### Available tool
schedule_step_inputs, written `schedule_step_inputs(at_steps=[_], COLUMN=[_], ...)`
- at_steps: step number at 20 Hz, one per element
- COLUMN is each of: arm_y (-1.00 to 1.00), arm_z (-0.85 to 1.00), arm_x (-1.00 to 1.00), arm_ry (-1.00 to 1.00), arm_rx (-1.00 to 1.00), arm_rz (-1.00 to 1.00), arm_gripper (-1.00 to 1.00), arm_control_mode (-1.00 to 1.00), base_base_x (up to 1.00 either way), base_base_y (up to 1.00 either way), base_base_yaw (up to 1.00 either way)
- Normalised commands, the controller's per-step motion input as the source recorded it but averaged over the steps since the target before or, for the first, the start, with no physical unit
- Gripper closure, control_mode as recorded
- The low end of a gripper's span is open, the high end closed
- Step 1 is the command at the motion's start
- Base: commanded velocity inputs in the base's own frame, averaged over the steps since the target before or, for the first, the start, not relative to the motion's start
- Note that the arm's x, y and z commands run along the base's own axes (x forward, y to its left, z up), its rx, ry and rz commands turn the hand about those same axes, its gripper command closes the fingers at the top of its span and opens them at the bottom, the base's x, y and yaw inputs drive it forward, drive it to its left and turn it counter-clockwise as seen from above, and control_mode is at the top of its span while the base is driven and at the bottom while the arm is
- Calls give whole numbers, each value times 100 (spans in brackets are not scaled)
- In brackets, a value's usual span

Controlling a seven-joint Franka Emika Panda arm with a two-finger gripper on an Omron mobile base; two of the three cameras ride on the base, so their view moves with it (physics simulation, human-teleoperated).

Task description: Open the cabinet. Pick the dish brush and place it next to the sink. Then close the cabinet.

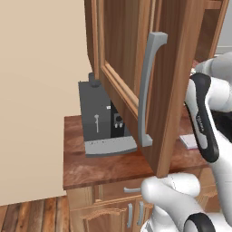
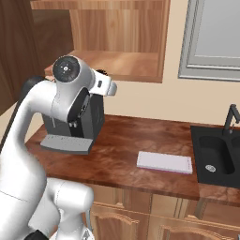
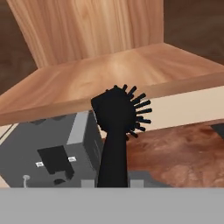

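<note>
The dish brush (image 3: pixel 116 131), pinched by its handle between the jaws and carried just outside the open cabinet (image 2: pixel 117 61) shelf, is best kept upright, lowered clear of the shelf edge and swung across the counter (image 2: pixel 140 140) towards the sink (image 2: pixel 218 159).

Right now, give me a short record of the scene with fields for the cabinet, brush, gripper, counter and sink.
cabinet: door swung open, shelf bare
dish brush: black, held by its handle, out in front of the shelf edge
gripper: shut on the brush
counter: coffee machine at left, flat white pad near the sink
sink: dark basin, brush not beside it yet
</note>
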Motion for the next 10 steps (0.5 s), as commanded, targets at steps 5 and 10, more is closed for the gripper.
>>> schedule_step_inputs(at_steps=[5, 10], arm_y=[-5, -8], arm_z=[0, -1], arm_x=[-67, -50], arm_ry=[0, 0], arm_rx=[0, 0], arm_rz=[1, 0], arm_gripper=[100, 100], arm_control_mode=[-100, -100], base_base_x=[0, 0], base_base_y=[0, 0], base_base_yaw=[0, 0])
